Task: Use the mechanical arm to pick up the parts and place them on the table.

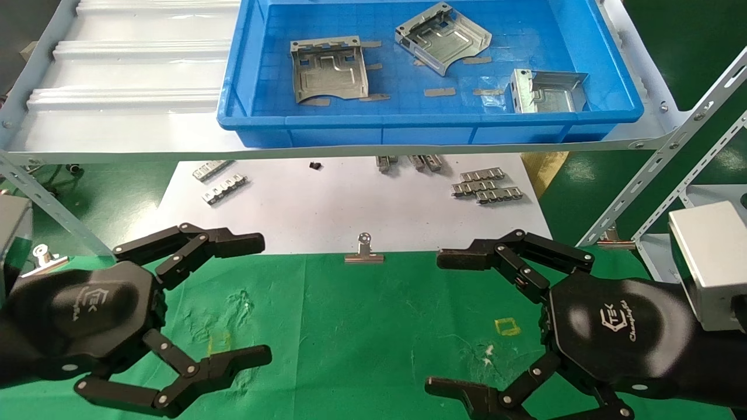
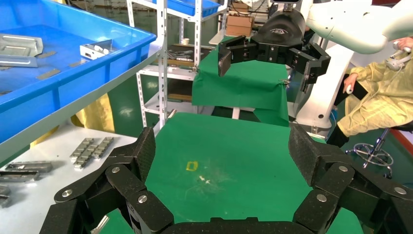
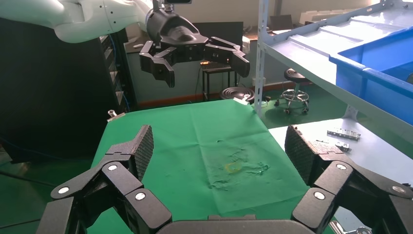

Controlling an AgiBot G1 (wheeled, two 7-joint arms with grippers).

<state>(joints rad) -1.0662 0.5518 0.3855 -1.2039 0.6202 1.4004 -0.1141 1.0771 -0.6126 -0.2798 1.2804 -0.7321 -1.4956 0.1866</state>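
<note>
Three grey stamped parts lie in a blue bin (image 1: 408, 122) on the raised shelf: one at the left (image 1: 330, 69), one in the middle (image 1: 442, 36), one at the right (image 1: 548, 90). Both black claws hover low over the green table (image 1: 362, 326), well short of the bin. My left gripper (image 1: 259, 297) (image 2: 221, 148) is open and holds nothing. My right gripper (image 1: 437, 322) (image 3: 219, 146) is also open and holds nothing. They face each other across the cloth. The left wrist view shows two of the parts (image 2: 19, 46) (image 2: 97, 48) in the bin.
A white sheet (image 1: 327, 210) under the shelf carries small ridged strips (image 1: 484, 185) (image 1: 224, 189). A silver binder clip (image 1: 363, 251) sits at its front edge. The pale ribbed shelf (image 1: 134, 58) and slanted perforated struts (image 1: 659, 175) overhang the back. A person in yellow (image 2: 375, 97) sits beyond.
</note>
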